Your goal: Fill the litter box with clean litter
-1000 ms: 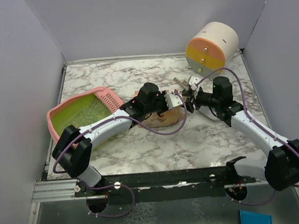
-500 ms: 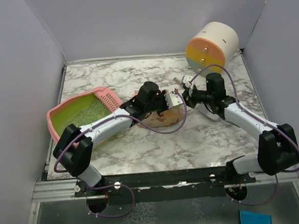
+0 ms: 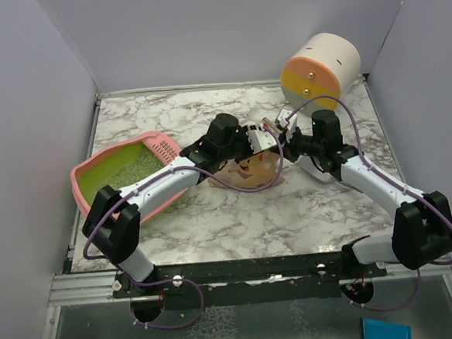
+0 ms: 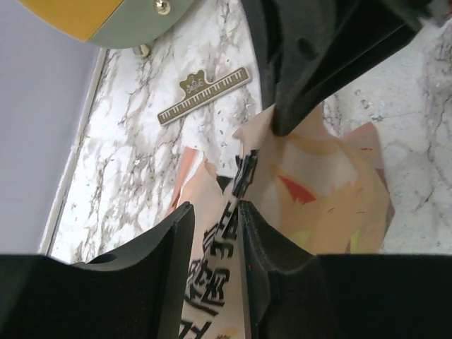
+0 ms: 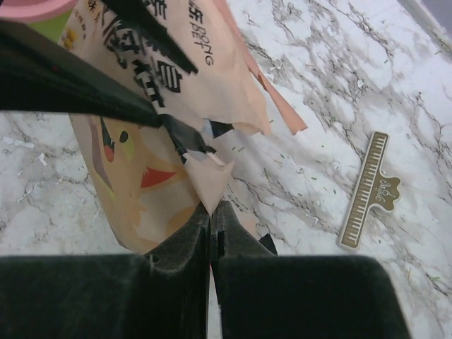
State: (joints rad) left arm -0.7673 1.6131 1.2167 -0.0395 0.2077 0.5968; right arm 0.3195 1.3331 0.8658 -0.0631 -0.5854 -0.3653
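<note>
Pinching the pouch's (image 3: 251, 168) torn top corner, R gripper (image 5: 210, 212) has jaws together on it, mid-table. L gripper (image 4: 215, 212) jaws stand apart, the pouch's printed edge between them. Litter box (image 3: 84, 187) sits at 9 o'clock of pouch, w/ pale litter (image 3: 129, 172) inside. Brown clip (image 5: 371, 191) lies on table (image 3: 206, 109) approx. 1 o'clock of pouch.

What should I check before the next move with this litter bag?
1. Right gripper pinching the bag's corner: ok, shut on it.
2. Left gripper gripping the bag: not ok, jaws apart.
3. Bag above the litter box: not ok, it is beside it.
4. Litter in the box: ok, some shows.
5. Clip clear of the bag: ok, lies apart from it.
</note>
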